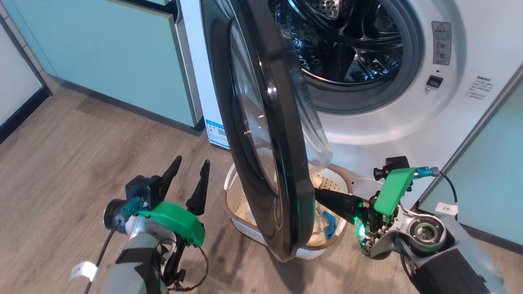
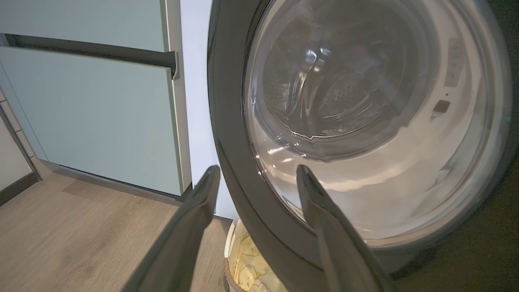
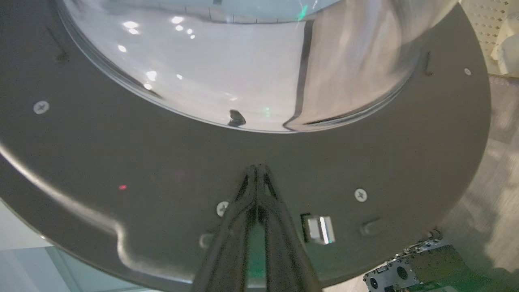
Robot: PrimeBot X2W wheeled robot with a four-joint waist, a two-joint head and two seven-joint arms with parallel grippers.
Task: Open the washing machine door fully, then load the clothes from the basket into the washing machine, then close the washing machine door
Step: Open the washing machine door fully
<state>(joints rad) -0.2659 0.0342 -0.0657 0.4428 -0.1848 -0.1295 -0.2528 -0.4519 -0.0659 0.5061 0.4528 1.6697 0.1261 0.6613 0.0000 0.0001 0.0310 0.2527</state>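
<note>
The washing machine stands with its door swung about halfway out, edge-on to me, and the steel drum shows behind it. Under the door sits the basket, holding cream clothes and a blue piece. My right gripper is shut and holds nothing. Its tips rest against the door's black inner rim below the glass bowl. My left gripper stands open on the outer side, close to the door's rim without touching it. The basket and clothes lie below it.
Pale-green cabinets flank the machine at the left and at the right. Wooden floor stretches to the left of my left arm. The basket's perforated wall is close to my right gripper.
</note>
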